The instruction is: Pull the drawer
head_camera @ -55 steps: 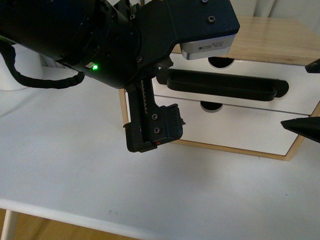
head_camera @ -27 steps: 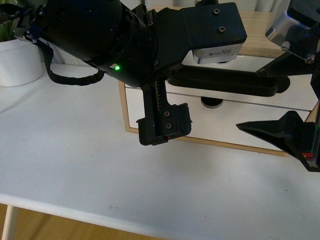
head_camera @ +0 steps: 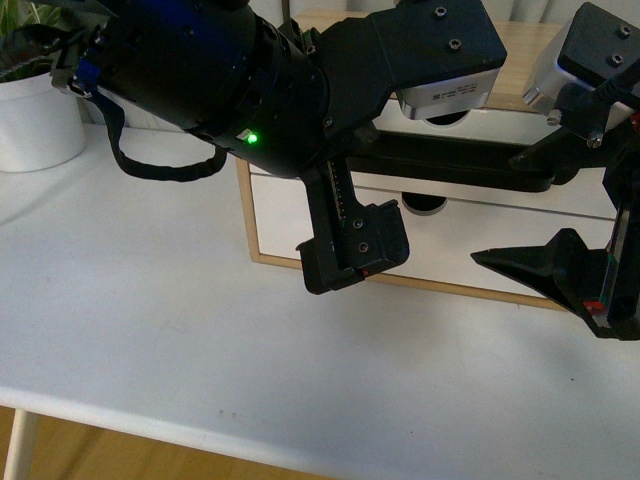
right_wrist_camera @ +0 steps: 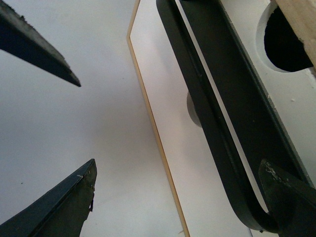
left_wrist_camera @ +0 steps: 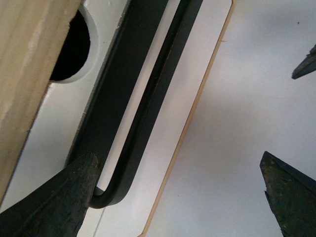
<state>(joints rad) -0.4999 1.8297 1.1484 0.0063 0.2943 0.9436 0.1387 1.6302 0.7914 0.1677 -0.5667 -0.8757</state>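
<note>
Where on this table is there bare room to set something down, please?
The table is bare along its near edge, in front of the cabinet, and between the white pot and the cabinet's left side. It is crowded at the drawer, where the open left gripper and right gripper sit at the black handle.

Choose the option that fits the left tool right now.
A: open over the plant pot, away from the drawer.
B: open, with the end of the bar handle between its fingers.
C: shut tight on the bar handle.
B: the left wrist view shows the left tool open, its fingers wide apart, and the end of the black bar handle bends round between them.
</note>
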